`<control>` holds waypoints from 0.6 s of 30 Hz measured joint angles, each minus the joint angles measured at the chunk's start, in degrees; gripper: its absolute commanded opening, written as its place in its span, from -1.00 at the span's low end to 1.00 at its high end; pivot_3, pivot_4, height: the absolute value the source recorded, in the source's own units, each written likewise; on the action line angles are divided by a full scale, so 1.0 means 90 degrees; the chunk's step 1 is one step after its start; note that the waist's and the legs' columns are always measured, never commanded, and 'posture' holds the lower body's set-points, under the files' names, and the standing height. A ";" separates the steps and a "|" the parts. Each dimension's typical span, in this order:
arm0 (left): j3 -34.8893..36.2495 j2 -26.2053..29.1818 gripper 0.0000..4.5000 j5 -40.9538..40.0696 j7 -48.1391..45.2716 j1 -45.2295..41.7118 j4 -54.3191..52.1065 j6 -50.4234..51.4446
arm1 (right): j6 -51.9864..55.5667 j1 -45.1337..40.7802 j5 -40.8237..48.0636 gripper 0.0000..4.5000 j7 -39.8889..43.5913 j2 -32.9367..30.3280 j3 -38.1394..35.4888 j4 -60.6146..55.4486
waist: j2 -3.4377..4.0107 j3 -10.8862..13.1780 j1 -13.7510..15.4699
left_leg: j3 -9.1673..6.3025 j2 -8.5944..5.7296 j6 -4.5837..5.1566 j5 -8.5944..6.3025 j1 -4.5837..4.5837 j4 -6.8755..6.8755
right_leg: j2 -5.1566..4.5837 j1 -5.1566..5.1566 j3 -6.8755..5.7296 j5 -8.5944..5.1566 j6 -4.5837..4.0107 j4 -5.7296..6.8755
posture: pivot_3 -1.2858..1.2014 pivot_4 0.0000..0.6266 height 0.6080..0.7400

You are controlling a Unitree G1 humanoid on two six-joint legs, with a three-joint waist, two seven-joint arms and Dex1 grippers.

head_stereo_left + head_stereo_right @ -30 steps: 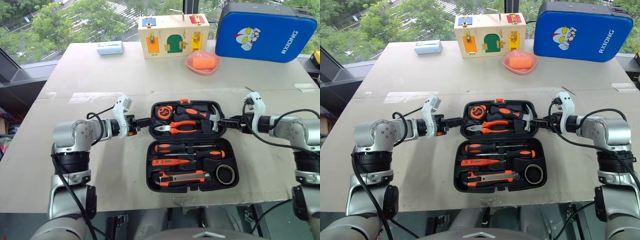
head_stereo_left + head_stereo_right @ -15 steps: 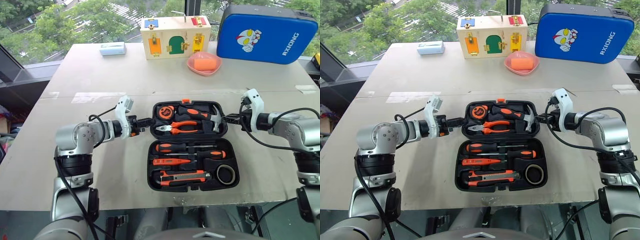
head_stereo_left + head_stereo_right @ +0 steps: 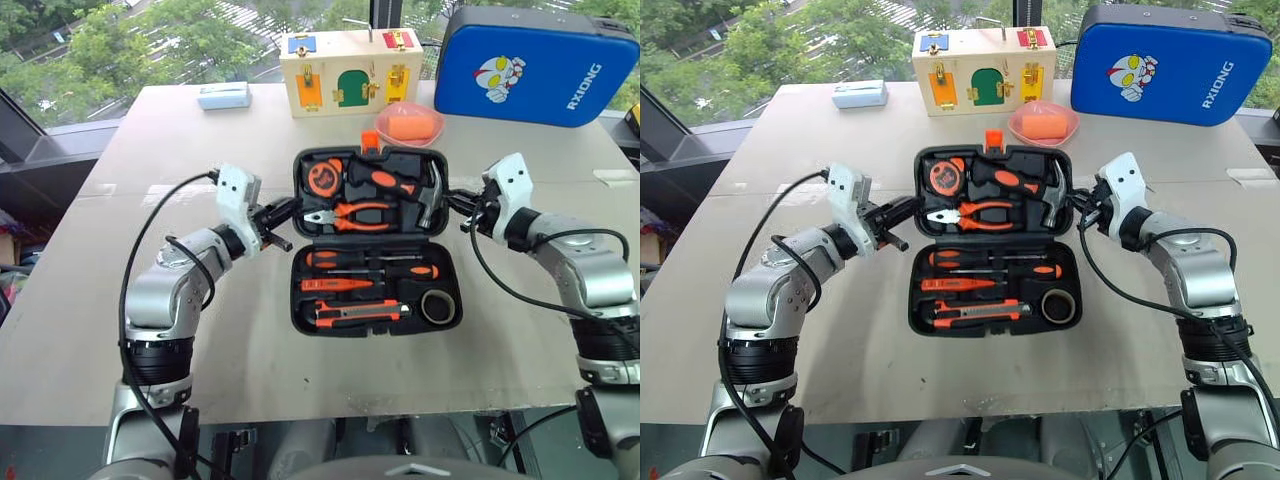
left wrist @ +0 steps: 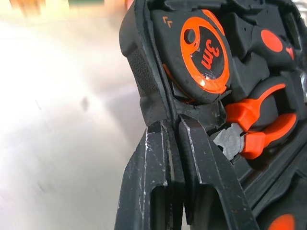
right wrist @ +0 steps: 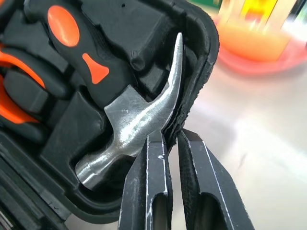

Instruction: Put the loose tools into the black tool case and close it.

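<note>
So the closing step is what's in hand here. The black tool case [image 3: 376, 245] is lying open on the bench [image 3: 250, 340], and its lid half [image 3: 372, 193] is gripped on both sides and tilted up off the surface. The left claw [image 4: 173, 139] is pinched onto the lid's rim right by the tape measure [image 4: 205, 52], and the right claw [image 5: 171, 143] is pinched onto the opposite rim, just past the hammer [image 5: 139, 115] head. Both pairs of fingers are pressed nearly together with only the thin plastic edge between them.

The loose tools look already packed: two screwdrivers [image 3: 370, 259], the tester pen [image 3: 345, 285], the utility knife [image 3: 362, 312] and the tape roll [image 3: 437, 307] are all seated in the lower half, between the claws and nearer the robot.

Next, the lid probably needs to be swung over towards the robot, both sides kept even so it isn't twisted. Then it needs pressing down until the orange latch [image 3: 369, 142] catches. The rim could slip from such a thin pinch.
</note>
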 measured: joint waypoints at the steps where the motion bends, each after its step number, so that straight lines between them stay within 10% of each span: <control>1: -0.0155 0.0052 -1.00 0.0323 -0.0012 0.0177 -0.0078 -0.0591 | -0.0694 0.0197 -0.0268 -0.98 0.0031 -0.0032 0.0051 0.0016 | 0.0000 0.0000 -0.0001 | 0.0003 -0.0001 0.0000 0.0000 0.0000 -0.0003 | -0.0002 -0.0002 -0.0002 0.0000 0.0000 -0.0002 | 0.03 -0.52 0.93; 18: -0.0654 0.0759 -1.00 0.3119 0.0523 0.2087 0.0652 -0.6613 | -0.8318 0.1308 -0.3130 -0.98 -0.0956 -0.1318 0.0471 0.2117 | 0.0000 0.0000 -0.0010 | 0.0025 0.0004 0.0001 0.0000 0.0020 -0.0003 | 0.0003 0.0002 0.0011 0.0000 0.0000 0.0008 | 0.03 -0.52 0.93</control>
